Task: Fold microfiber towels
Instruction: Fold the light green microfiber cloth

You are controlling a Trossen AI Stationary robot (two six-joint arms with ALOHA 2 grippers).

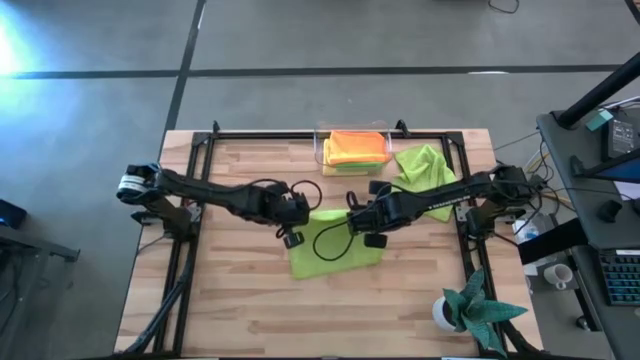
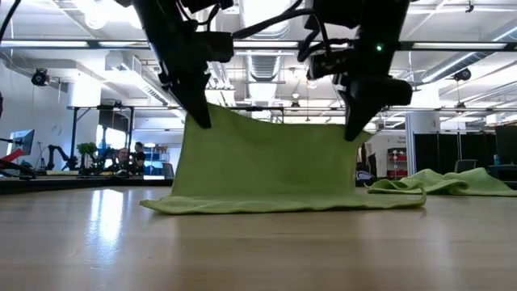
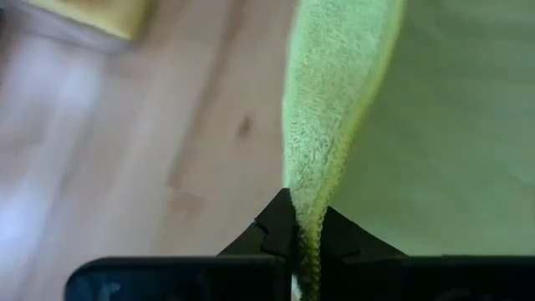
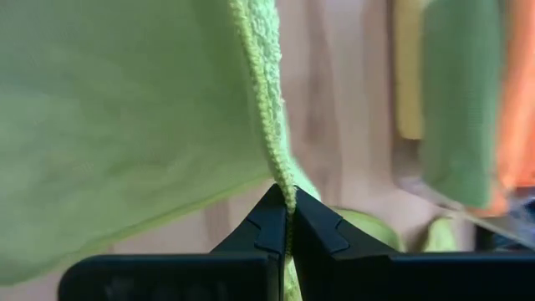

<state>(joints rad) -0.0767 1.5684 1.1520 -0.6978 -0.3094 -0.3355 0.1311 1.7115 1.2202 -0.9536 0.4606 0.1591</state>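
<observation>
Lime green microfiber towel (image 1: 335, 245) is mid-table right now, hanging like a curtain between the two arms with its bottom edge dragging on the wooden table (image 1: 240, 300). The left gripper (image 3: 298, 238) is clamped on one top corner and the right gripper (image 4: 287, 219) is pinched shut on the other; both wrist views show the fuzzy hem squeezed right between the fingers.

Looks to me like the fold itself is in hand: lift, carry over, lay down. To do it cleanly I'd keep both corners level and the top edge taut so the cloth doesn't sag in the middle, then sweep it over the part resting on the table so the edges line up before letting go. Uneven height would probably give a skewed fold.

Another lime green towel (image 1: 425, 168) lies crumpled beside the clear plastic bin (image 1: 321, 150) at the back of the table, which holds an orange towel (image 1: 357, 143) on top of a yellow one (image 1: 350, 163).
</observation>
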